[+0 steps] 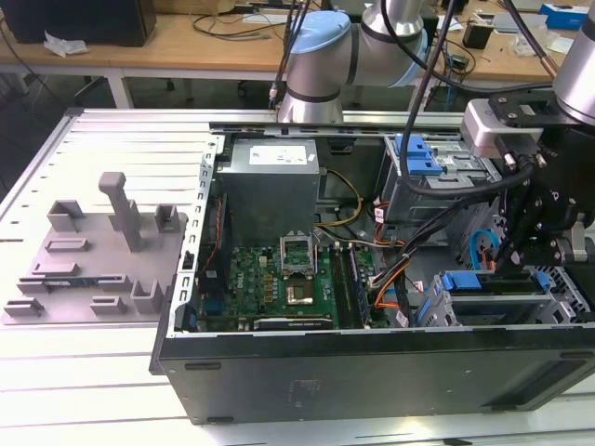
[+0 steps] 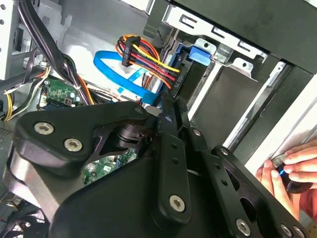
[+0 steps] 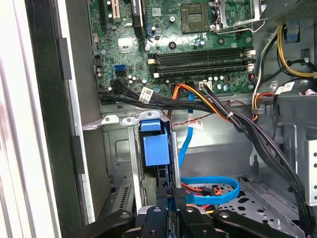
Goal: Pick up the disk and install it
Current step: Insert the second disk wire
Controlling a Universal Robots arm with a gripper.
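In the exterior view, an open computer case (image 1: 372, 279) is lying on a pale slatted metal table (image 1: 121, 149), with a grey plastic tray (image 1: 93, 260) sitting beside it toward the exterior view's left. Wooden benches (image 1: 186, 42) are standing behind, strewn with cables. The arm is reaching over the case, and the gripper (image 1: 521, 243) is hanging low in the drive bay at the exterior view's right, just above the disk (image 1: 483, 283) in its blue bracket.

In the second wrist view, the black gripper (image 2: 171, 111) is pressing edge-on against the blue-framed disk (image 2: 190, 72) among bundled wires (image 2: 143, 57); a person's hands are holding a small dark device beside the case.

In the first wrist view, the fingers (image 3: 181, 196) are sitting closed on the upright disk (image 3: 156, 148), which is standing in the bay below the green circuit board (image 3: 173, 44).
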